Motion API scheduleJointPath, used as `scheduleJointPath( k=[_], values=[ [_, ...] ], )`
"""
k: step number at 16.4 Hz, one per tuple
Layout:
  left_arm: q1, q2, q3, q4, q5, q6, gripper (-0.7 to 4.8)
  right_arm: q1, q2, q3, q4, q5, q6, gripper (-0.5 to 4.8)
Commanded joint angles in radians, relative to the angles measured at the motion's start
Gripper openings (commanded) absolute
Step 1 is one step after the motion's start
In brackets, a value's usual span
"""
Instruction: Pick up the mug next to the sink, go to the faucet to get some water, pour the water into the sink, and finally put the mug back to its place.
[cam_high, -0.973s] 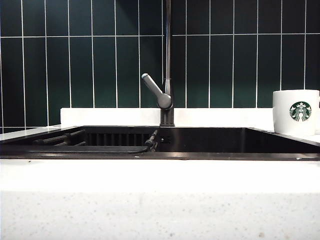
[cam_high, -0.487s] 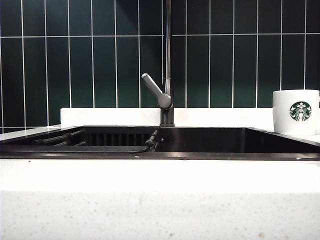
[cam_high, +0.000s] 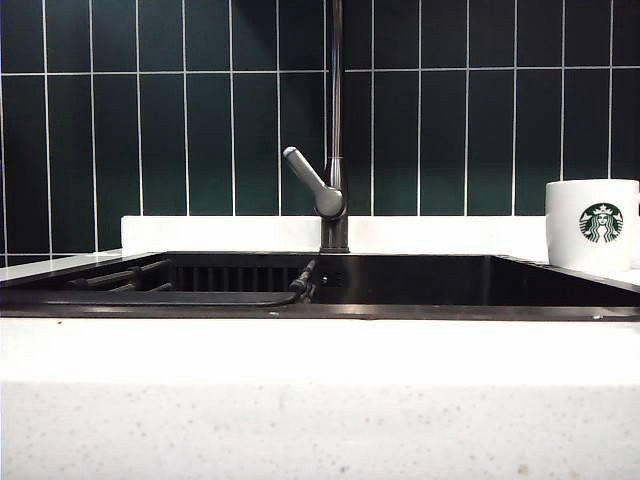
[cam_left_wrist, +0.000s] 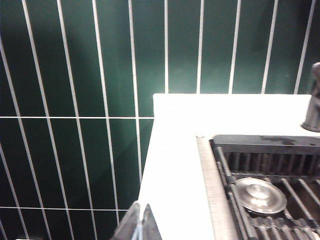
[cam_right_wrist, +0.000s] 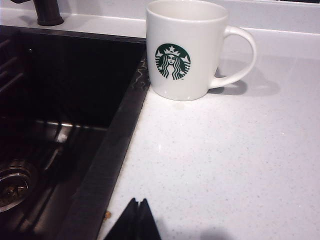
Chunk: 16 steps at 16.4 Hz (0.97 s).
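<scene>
beside my closed right gripper (cam_right_wrist: 136, 212) the white glossy ceramic mug (cam_right_wrist: 185, 50) stands on smooth, speckled white stone-like countertop (cam_right_wrist: 225, 160). the black rectangular sink (cam_high: 430, 280) looks satin metal, and the slim dark-grey faucet (cam_high: 335, 130) brushed metal. past my closed left gripper (cam_left_wrist: 140, 222), the dark green wall tiles (cam_left_wrist: 75, 75) shine glossy.

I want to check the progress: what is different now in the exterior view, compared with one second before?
Nothing visibly changed. The mug stands on the counter right of the sink, the faucet lever is angled as before, and no water runs. Neither hand appears in this view; each wrist view shows its hand shut, holding nothing.
</scene>
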Motion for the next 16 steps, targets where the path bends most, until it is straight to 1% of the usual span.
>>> scheduleJointPath(
  k=[1,2,16],
  values=[
    [-0.001,0.001,0.001,-0.006,0.008,0.000,-0.05,0.000,0.000,-0.006,0.011,-0.001,0.000,-0.01],
    [-0.001,0.001,0.001,-0.008,0.019,0.000,-0.05,0.000,0.000,-0.006,0.011,-0.001,0.000,-0.01],
    [-0.002,0.001,0.001,-0.008,0.018,0.000,-0.05,0.000,0.000,-0.006,0.011,-0.001,0.000,-0.01]
  ],
)
